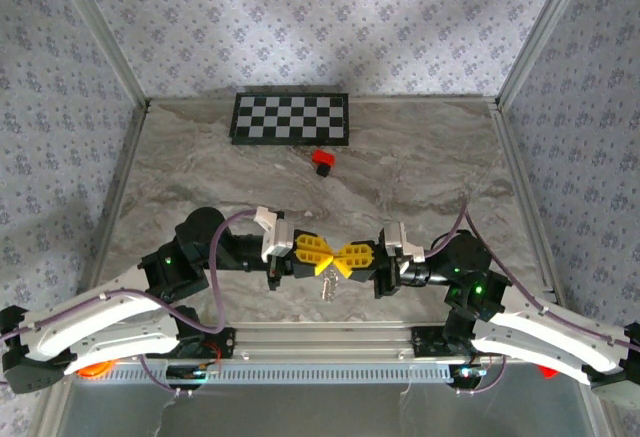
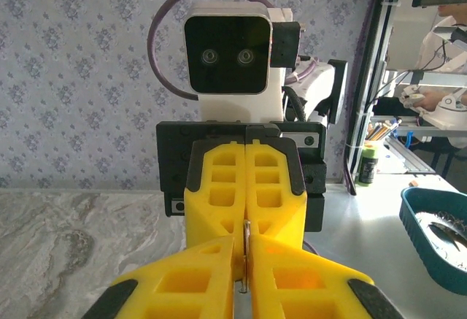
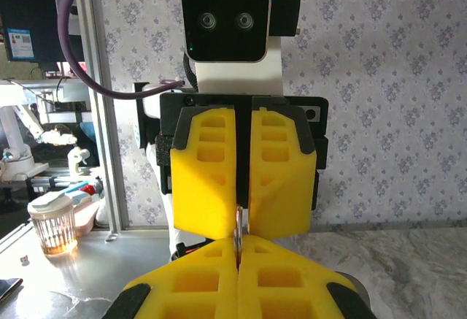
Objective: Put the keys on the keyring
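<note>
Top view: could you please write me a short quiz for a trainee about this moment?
1. True or false: the left tool and the right tool meet tip to tip.
2. The red block lies: A) between the tools; B) on the table, just on the near side of the checkerboard; C) in the right tool.
3. What hangs under the tools' tips?
Key: 1 true. 2 B. 3 a silvery metal piece, gripped where the two shut tools meet.
</note>
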You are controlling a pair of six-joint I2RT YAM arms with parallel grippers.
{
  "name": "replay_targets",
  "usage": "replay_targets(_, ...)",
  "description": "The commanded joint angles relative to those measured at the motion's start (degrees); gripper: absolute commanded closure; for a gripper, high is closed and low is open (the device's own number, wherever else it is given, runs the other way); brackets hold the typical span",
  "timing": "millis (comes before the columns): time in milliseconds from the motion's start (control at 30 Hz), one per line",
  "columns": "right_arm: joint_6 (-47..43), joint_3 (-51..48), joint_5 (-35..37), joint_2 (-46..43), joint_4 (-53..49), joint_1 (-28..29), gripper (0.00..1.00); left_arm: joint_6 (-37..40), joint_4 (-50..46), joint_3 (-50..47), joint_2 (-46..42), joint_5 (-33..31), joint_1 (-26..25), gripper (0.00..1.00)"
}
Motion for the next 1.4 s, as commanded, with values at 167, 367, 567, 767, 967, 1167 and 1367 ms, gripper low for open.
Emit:
replay_targets(167, 0.5, 0.2, 0.2, -0.2, 3.1, -0.3, 1.00, 0.6, -0.1, 0.5, 0.0, 0.8, -0.4, 1.00)
replay_targets(367, -4.7, 3.9, 4.0, -1.4, -9.5, -0.2, 0.70, 2.8, -4.2, 1.7, -1.0, -1.5, -0.4, 1.00)
replay_targets(567, -11.6, 8.8, 9.7, -4.3, -26.4, -0.3, 0.58, 5.6, -10.3, 3.2, -1.8, -4.9, -0.4, 1.00)
replay_targets(767, -13.4, 10.9, 8.7, -3.0, -32.5, -0.3, 0.61, 7.3, -14.3, 4.3, -1.3, -6.2, -0.4, 1.00)
replay_targets(967, -13.2, 11.9, 6.0, -0.1, -32.3, -0.4, 0.62, 7.5, -14.6, 4.5, -0.8, -6.3, -0.4, 1.00)
replay_targets(1167, -11.9, 11.3, 5.2, 1.3, -30.3, -0.4, 0.65, 7.3, -14.6, 4.3, 0.1, -6.3, -0.4, 1.00)
replay_targets(1367, -11.7, 10.7, 5.9, 0.9, -29.5, -0.4, 0.68, 7.3, -14.3, 3.8, 0.7, -6.2, -0.4, 1.00)
